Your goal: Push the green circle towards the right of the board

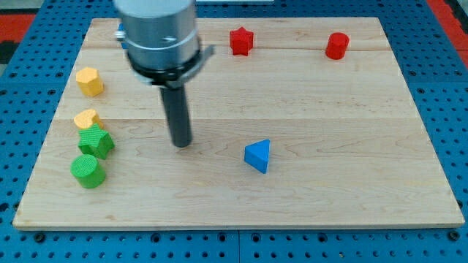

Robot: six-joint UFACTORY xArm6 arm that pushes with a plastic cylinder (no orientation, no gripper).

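Note:
The green circle (88, 170) lies near the board's left edge, toward the view's bottom. A green star-like block (96, 141) sits just above it, touching or nearly touching. My tip (181, 144) rests on the board to the right of both green blocks, about a hand's width from the green circle and slightly higher in the view. It touches no block.
A yellow heart-like block (86, 118) sits right above the green star, a yellow hexagon (90, 81) higher up. A blue triangle (258, 155) lies right of my tip. A red star (240, 41) and a red cylinder (337, 45) sit at the top. A blue block (120, 30) is mostly hidden behind the arm.

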